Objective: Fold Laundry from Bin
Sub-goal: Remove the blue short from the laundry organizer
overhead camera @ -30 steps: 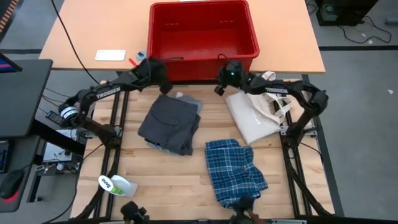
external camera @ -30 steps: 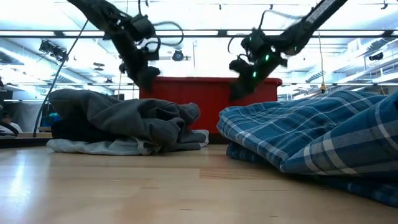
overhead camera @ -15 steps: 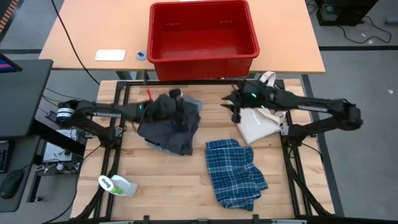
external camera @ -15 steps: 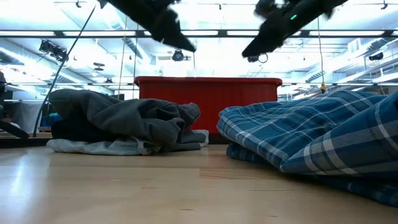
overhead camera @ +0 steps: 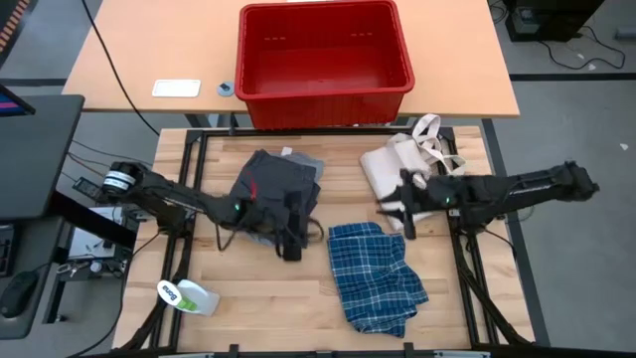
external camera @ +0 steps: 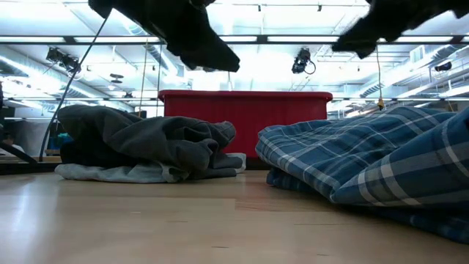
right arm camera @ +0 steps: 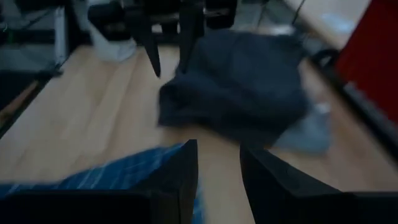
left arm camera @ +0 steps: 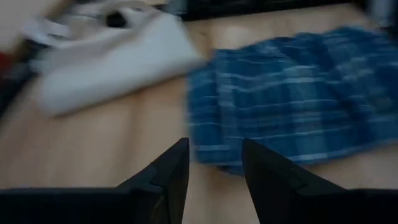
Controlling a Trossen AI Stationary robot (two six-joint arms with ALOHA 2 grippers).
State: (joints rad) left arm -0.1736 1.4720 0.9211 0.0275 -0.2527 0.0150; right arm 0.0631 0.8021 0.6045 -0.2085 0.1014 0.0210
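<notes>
A large black garment (overhead camera: pixel 276 189) lies crumpled on the table's left half, on top of a light grey T-shirt (external camera: pixel 139 172) whose edge peeks out beneath it. The blue plaid shirt (overhead camera: pixel 378 273) lies bunched near the table's front right. The red bin (overhead camera: pixel 326 50) stands on the far desk. My left gripper (overhead camera: pixel 306 231) hovers open past the black garment's near right edge and points at the plaid shirt (left arm camera: pixel 292 93). My right gripper (overhead camera: pixel 388 207) hovers open by the tote bag and faces the black garment (right arm camera: pixel 239 87). Neither holds anything.
A cream canvas tote bag (overhead camera: pixel 402 171) with loop handles lies at the table's far right. A white and green bottle (overhead camera: pixel 184 295) lies at the front left. Bare wood shows between the black garment and the plaid shirt.
Both grippers have swung away from the bin's front wall toward the table's near edge. The left one passed over the black garment to its near right edge. The right one drew back toward the right, over the tote bag. The laundry has not moved.
</notes>
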